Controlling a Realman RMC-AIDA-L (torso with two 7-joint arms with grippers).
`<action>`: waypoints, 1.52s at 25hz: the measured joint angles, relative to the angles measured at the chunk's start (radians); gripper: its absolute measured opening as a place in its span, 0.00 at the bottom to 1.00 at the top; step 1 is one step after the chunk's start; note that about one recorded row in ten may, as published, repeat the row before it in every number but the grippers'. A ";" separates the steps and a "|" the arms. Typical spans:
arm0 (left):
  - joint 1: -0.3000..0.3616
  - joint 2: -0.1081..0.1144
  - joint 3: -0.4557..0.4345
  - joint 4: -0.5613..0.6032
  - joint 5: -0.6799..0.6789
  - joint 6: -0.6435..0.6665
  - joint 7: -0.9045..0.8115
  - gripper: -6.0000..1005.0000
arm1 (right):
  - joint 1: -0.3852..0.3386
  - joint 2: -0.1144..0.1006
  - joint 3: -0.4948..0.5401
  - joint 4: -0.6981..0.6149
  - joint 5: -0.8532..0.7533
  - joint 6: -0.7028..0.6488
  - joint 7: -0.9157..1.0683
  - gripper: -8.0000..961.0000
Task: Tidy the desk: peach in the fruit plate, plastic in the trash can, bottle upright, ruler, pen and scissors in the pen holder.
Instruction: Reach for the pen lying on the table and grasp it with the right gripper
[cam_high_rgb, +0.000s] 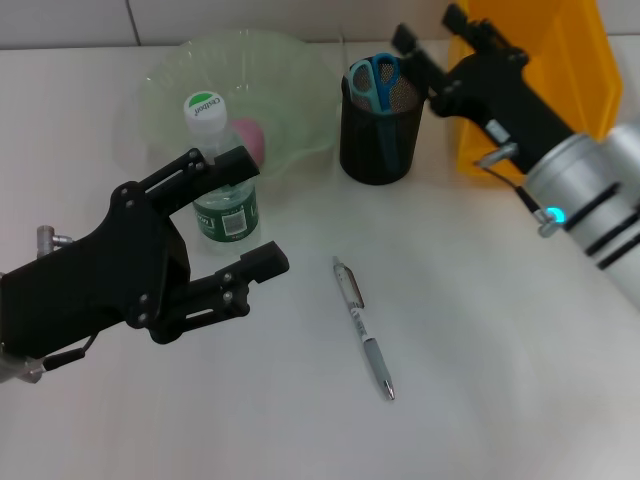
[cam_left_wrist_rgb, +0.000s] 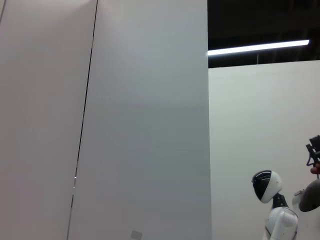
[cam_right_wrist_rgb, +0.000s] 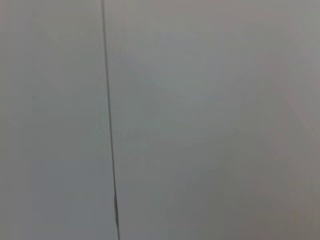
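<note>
The bottle (cam_high_rgb: 224, 205), clear with a green label and white cap, stands upright at the near rim of the fruit plate (cam_high_rgb: 170, 80). My left gripper (cam_high_rgb: 252, 213) is open, with one finger hiding part of the bottle. The pink peach (cam_high_rgb: 251, 139) lies in the pale green fruit plate. Blue-handled scissors (cam_high_rgb: 377, 80) stick out of the black mesh pen holder (cam_high_rgb: 380, 140). The pen (cam_high_rgb: 363, 327) lies on the table in front of the holder. My right gripper (cam_high_rgb: 432, 32) hangs open just right of the holder's top. Ruler and plastic are out of view.
A yellow bin (cam_high_rgb: 580, 60) stands at the back right, behind my right arm. The white table (cam_high_rgb: 480, 380) spreads around the pen. Both wrist views show only walls, and the left one shows a white robot (cam_left_wrist_rgb: 272, 205) far off.
</note>
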 joint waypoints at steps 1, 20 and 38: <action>0.000 0.000 -0.002 0.000 0.003 0.000 -0.001 0.81 | -0.019 -0.007 -0.003 -0.043 -0.023 -0.093 0.140 0.57; 0.020 0.018 -0.154 -0.059 0.233 -0.025 0.004 0.81 | -0.044 0.001 -0.996 -1.336 -0.375 -0.341 1.909 0.81; 0.081 0.023 -0.270 -0.063 0.379 -0.049 0.009 0.80 | 0.237 0.014 -1.612 -1.477 -0.694 -0.381 2.635 0.81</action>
